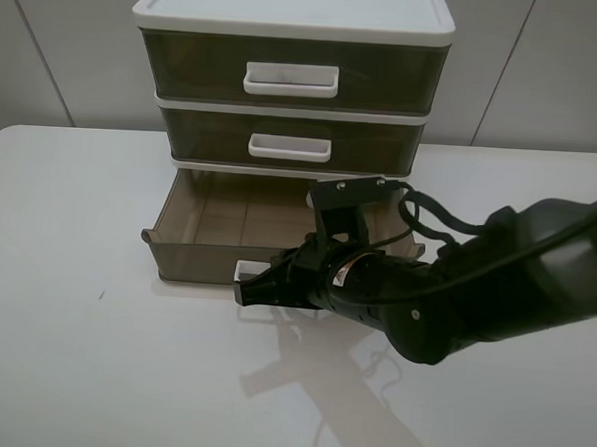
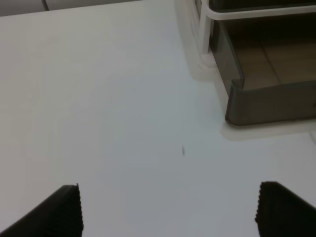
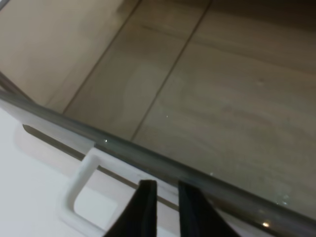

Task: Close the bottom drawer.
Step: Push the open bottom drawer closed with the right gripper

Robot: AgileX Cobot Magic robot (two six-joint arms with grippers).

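Note:
The bottom drawer (image 1: 191,261) of smoky-brown plastic is pulled well out of the white-framed unit, and it looks empty. Its white loop handle (image 1: 246,271) sits on the front wall. My right gripper (image 1: 248,290) reaches across from the right, with its tips at the front wall just over the handle. In the right wrist view the drawer's rim (image 3: 148,155) and handle (image 3: 81,185) lie right before the gripper (image 3: 165,207), whose jaws stand almost together and hold nothing. My left gripper (image 2: 169,190) is open over bare table, left of the drawer's corner (image 2: 266,103).
The middle drawer (image 1: 291,140) and the taller top drawer (image 1: 291,71) are shut above. The unit stands at the back of a white table (image 1: 70,372). A small dark speck (image 1: 100,294) lies on the table to the left. The left arm is out of the exterior view.

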